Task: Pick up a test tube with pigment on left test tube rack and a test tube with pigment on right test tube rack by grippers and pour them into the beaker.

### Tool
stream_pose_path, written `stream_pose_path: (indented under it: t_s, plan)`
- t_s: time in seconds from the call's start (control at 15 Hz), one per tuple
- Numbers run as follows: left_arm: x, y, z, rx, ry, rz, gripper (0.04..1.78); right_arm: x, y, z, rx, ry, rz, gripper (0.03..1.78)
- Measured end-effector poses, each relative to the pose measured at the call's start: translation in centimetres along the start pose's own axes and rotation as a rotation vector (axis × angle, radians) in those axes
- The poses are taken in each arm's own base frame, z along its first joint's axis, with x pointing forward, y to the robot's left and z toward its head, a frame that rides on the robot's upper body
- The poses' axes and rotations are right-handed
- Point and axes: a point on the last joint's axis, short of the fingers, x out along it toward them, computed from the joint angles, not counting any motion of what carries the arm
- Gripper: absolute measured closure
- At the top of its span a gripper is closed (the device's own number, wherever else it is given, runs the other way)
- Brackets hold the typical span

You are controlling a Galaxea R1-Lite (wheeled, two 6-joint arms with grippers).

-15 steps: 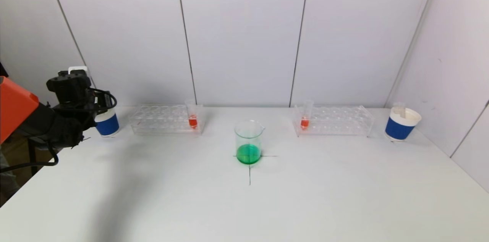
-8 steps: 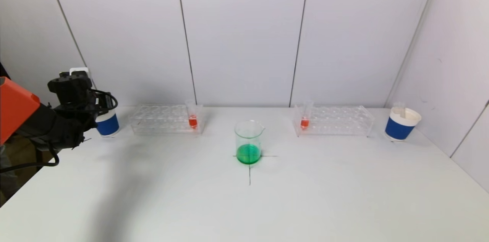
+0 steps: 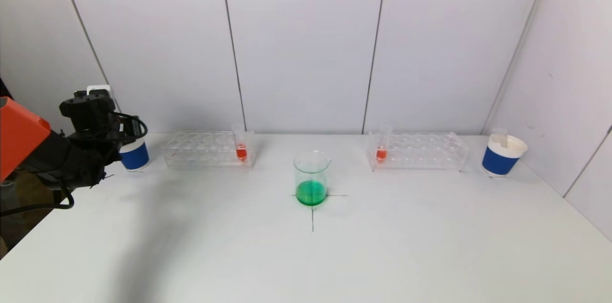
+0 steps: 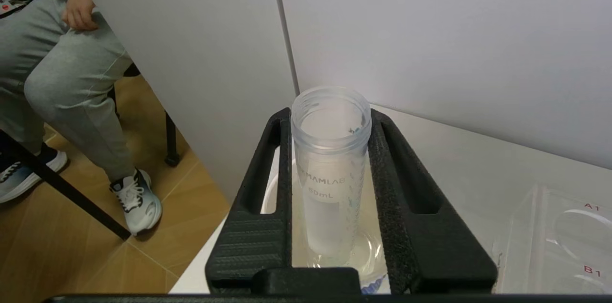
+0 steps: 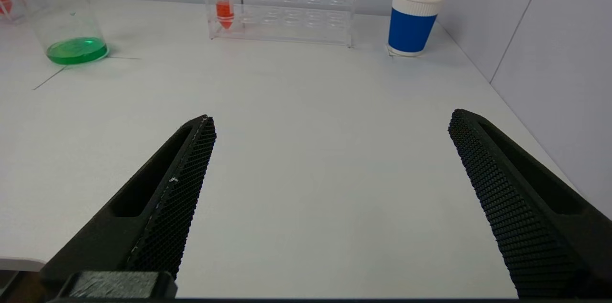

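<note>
Head view: table point(image 3: 306, 265), with beaker point(image 3: 311, 178) of green liquid at mid-table and racks point(image 3: 205, 150) along the far edge, each holding a red-filled tube point(image 3: 241, 147). Left gripper point(image 4: 330, 188), at the far left corner, clasps an emptied tube point(image 4: 330, 169) inside the blue cup point(image 3: 135, 155); release and withdrawal follow. Right gripper point(image 5: 330, 198) hangs spread wide, empty.

One red-filled test tube point(image 3: 241, 145) stands upright in each clear rack point(image 3: 208, 149); the beaker point(image 3: 311, 178) between them holds green liquid
</note>
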Motion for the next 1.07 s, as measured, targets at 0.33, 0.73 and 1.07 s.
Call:
stream_pose_path:
  t_s: [0.33,0.73,1.07]
  plan:
    - [0.0,0.0,0.0,0.000,-0.001,0.000,0.54,0.0,0.0,0.0,0.000,0.000,0.000,0.04]
    - [-0.1,0.0,-0.1,0.002,0.000,-0.002,0.05,0.0,0.0,0.0,0.000,0.000,0.000,0.04]
    - [-1.1,0.0,1.0,-0.003,-0.021,-0.063,0.06,0.0,0.0,0.0,0.000,0.000,0.000,0.04]
